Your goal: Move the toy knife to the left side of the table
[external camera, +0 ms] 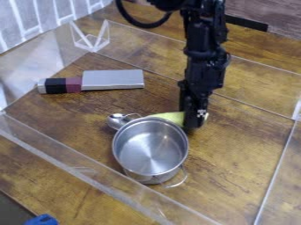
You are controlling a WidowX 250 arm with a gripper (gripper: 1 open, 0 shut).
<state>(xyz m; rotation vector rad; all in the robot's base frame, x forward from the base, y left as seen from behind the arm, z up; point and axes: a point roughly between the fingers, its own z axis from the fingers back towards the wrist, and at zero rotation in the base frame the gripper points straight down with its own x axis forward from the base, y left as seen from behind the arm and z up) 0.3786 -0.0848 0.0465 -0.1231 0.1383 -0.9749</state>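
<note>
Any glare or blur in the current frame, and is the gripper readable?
Camera view: bright glints on the metal pot; pale reflections along the clear panel; the dark gripper is small and low in detail, its fingertips hard to separate; the knife's blade reads evenly lit, edges fairly distinct.

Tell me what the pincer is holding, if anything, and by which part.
Can't be told: the pincer hides any grip at the near end of the yellow-green piece.
</note>
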